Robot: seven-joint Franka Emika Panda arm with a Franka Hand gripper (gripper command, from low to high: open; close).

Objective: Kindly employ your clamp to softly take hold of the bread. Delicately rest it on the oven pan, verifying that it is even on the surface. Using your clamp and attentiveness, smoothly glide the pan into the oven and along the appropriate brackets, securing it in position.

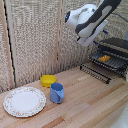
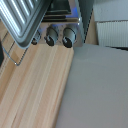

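Observation:
The oven [image 1: 116,46] stands at the exterior view's right, its front open. The small orange-brown bread [image 1: 104,58] lies on the dark wire oven pan [image 1: 114,63] in that opening. My clamp [image 1: 86,40] hangs in the air up and to the exterior view's left of the oven, apart from pan and bread. Its fingers are spread open, but they do not show in the wrist view. That view holds the oven's dark knobs [image 2: 52,35] and a slatted silvery part [image 2: 22,17] of the oven, seen close.
The oven's open front flap [image 1: 95,72] juts out low over the wooden table [image 1: 85,100]. A yellow bowl [image 1: 48,80], a blue mug [image 1: 56,92] and a round patterned plate [image 1: 24,101] sit on the exterior view's left. A woven screen [image 1: 35,40] backs the table.

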